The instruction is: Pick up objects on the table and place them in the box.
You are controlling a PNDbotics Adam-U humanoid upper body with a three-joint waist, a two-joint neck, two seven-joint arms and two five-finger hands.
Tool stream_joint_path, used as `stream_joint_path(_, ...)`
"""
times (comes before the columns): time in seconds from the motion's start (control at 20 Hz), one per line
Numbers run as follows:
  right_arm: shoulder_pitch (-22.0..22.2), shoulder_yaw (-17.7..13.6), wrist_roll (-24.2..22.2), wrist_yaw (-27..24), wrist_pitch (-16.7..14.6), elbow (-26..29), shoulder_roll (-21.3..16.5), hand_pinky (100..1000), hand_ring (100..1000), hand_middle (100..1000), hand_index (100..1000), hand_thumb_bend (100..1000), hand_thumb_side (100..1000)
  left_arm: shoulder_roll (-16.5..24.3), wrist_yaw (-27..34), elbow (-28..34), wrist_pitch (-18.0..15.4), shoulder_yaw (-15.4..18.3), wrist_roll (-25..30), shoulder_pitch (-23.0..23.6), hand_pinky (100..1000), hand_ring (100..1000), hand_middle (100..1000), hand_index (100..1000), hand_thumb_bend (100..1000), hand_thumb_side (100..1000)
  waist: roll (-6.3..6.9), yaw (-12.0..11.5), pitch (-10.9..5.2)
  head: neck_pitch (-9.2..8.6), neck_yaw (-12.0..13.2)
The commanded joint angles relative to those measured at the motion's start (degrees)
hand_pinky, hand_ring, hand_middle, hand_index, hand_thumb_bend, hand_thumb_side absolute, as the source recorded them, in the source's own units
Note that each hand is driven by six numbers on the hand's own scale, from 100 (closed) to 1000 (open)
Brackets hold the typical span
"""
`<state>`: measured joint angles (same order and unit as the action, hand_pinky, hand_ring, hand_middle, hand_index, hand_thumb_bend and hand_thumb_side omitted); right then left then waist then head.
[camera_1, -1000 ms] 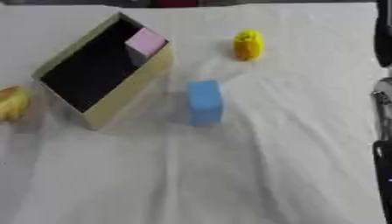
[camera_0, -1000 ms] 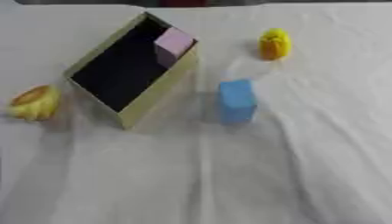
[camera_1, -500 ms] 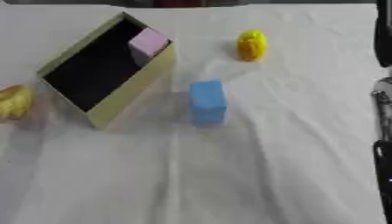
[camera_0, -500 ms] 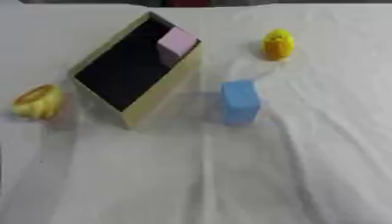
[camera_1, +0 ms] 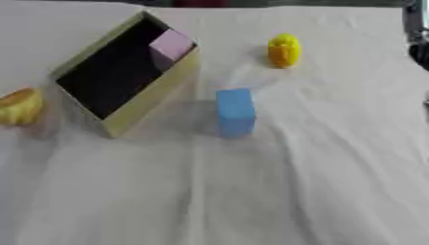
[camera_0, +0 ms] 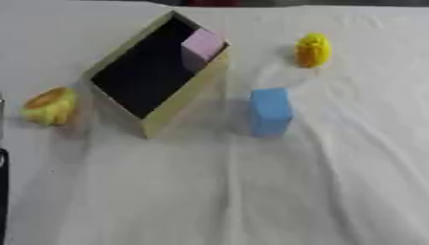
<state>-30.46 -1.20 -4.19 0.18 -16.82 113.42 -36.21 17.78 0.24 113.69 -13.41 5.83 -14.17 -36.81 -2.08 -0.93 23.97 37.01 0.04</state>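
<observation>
We see no hands, so cannot tell their state. A pink block (camera_0: 202,45) sits in the box (camera_0: 180,103); a blue block (camera_0: 271,111) lies at its 3 o'clock.

1. Showed only as slivers at the picture edges.
2. Appeared as a narrow black strip (camera_0: 3,201) along the lower left edge of the left eye view, plain, with a small grey patch above it.
3. Appeared as a dark blocky part (camera_1: 420,36) at the upper right edge of the right eye view, black with paler grey bits; too blurred for markings.
</observation>
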Motion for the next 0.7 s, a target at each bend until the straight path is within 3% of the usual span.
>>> stream_joint_path(0.05, 0.44, 1.49, -0.70, 4.47, 0.62, 1.17, -9.05, 882, 942, 775, 884, 100, 475, 2.11, -0.25, 0.91, 0.20, 0.11, -0.25, -0.36, 650, 665, 643, 808, 202, 560, -0.26, 0.49, -1.67, 0.51, 0.28)
stream_joint_path(0.3, 2.20, 4.71, -1.14, 8.73, 0.85, 1.17, -19.54, 874, 946, 808, 891, 100, 505, 4.25, -0.47, 0.91, 0.41, -0.25, -0.82, 0.24, 650, 668, 648, 809, 200, 548, -0.60, 1.44, -1.97, 0.77, -0.51)
stream_joint_path(0.7, 6.61, 7.24, -0.25, 12.39, -1.03, 1.17, -30.01, 864, 940, 826, 893, 100, 567, 9.00, -1.01, 0.91, 0.61, -0.31, -2.39, 2.76, 651, 673, 654, 810, 190, 531, 0.22, 1.99, -2.23, 0.63, -1.95)
